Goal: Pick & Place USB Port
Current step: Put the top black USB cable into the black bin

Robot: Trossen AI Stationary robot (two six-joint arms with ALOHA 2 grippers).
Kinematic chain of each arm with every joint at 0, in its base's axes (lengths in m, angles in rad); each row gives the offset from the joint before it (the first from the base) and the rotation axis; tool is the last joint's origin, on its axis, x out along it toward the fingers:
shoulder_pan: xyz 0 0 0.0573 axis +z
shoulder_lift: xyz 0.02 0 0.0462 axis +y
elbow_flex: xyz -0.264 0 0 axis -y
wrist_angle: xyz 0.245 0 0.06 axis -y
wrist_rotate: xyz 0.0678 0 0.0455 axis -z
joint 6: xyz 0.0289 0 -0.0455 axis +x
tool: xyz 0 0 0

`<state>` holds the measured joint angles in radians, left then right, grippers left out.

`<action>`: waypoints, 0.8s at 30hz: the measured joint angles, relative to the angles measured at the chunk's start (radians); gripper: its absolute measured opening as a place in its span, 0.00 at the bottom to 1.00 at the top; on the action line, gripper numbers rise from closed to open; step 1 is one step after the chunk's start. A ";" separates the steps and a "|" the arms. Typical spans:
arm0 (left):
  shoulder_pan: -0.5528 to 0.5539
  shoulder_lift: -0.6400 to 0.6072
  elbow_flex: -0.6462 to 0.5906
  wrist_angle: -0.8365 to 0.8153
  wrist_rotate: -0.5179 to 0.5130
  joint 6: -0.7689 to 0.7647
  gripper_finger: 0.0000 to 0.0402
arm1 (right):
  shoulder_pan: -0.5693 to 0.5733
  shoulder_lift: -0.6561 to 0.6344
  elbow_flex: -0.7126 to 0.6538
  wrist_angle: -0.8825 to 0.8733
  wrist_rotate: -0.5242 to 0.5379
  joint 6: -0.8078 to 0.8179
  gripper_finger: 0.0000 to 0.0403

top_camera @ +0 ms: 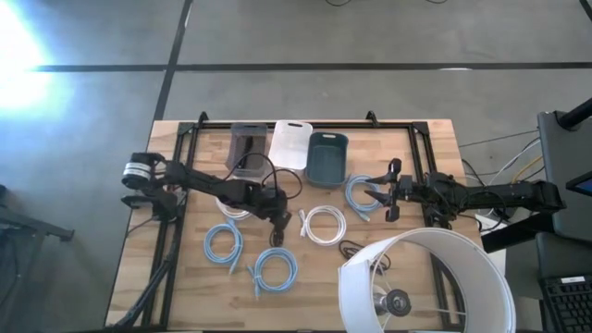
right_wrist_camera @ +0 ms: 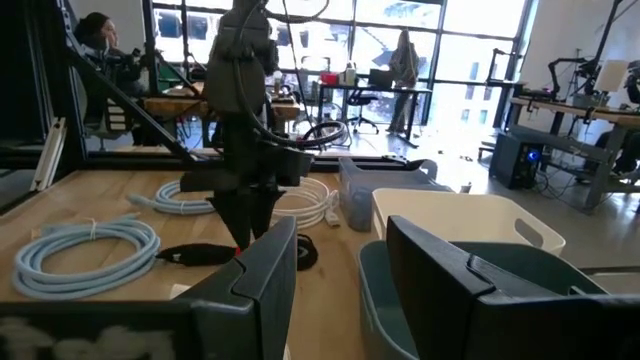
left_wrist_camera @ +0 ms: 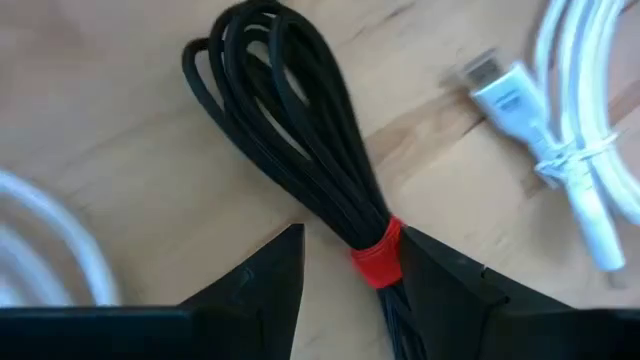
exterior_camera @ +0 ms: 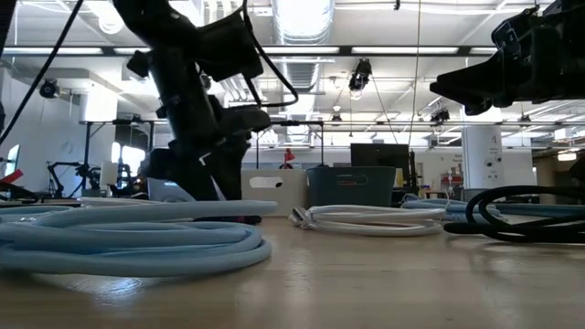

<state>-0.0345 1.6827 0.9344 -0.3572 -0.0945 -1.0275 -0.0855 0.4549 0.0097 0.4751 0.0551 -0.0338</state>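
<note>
- Two arms reach over the wooden tabletop [top_camera: 185, 277]; a white lamp shade [top_camera: 425, 282] covers its near right corner, its rim against a black cable coil.
- Three bins stand in a row along the far edge, within reach of either arm, which suits them as drop-off places: a grey bin [top_camera: 246, 148], a white bin [top_camera: 289, 145] and a dark teal bin [top_camera: 326, 157]. From above, none shows anything inside, though the grey one is partly hidden by the left arm's own cable.
- Several coiled cables lie spread apart on the wood, so each can be taken singly: light blue coils [top_camera: 223, 242] at front left, one more blue coil [top_camera: 359, 194] under the right arm, and a white cable [top_camera: 323, 223] in the middle.
- Left end effector [left_wrist_camera: 345, 265] is down at the tabletop with its fingers released and straddling the black cable bundle [left_wrist_camera: 285, 130] at its red tie [left_wrist_camera: 377, 253]. I judge this is the task's USB cable, lying near the middle of the tabletop beside the white cable's plug [left_wrist_camera: 505, 90], not yet gripped. The tie is a sensible spot, since all the strands are bound there.
- Right end effector [top_camera: 377, 195] hangs above the blue coil near the teal bin, fingers parted and holding nothing; it appears to be waiting.
</note>
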 joint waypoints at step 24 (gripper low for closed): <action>0.016 0.037 -0.006 0.095 -0.052 0.097 0.21 | 0.000 0.000 0.000 0.000 0.000 0.000 0.37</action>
<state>-0.0189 1.7199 0.9283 -0.2618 -0.1468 -0.9302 -0.0856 0.4549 0.0097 0.4754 0.0547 -0.0338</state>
